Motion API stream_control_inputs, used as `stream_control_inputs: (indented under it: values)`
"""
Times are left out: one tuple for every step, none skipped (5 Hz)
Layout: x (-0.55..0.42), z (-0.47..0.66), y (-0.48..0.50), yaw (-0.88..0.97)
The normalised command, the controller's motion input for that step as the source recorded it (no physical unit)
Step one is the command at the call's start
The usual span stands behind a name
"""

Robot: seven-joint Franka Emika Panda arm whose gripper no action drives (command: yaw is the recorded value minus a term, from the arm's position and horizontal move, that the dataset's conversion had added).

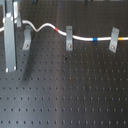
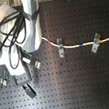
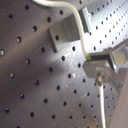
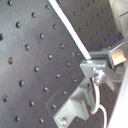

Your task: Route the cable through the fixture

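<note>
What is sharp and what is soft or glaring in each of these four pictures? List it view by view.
First exterior view: soft overall, with a pale sheen across the breadboard; the cable still reads clearly. Second exterior view: blurry, the arm bright against the dark board. First wrist view: a glare patch on the board, and the fixture is soft. Second wrist view: the cable is a blurred white streak.

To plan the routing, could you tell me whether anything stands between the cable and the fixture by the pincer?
Nothing visible does: the cable, held in the pincer, passes close beside that fixture.
</note>
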Motion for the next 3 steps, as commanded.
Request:
stream_control_inputs:
  values:
    - [-0.142,-0.13,0.372,0.29]
    - [-0.118,-0.06,0.332,0.35]
    - [-0.089,0.08,0.346,0.38]
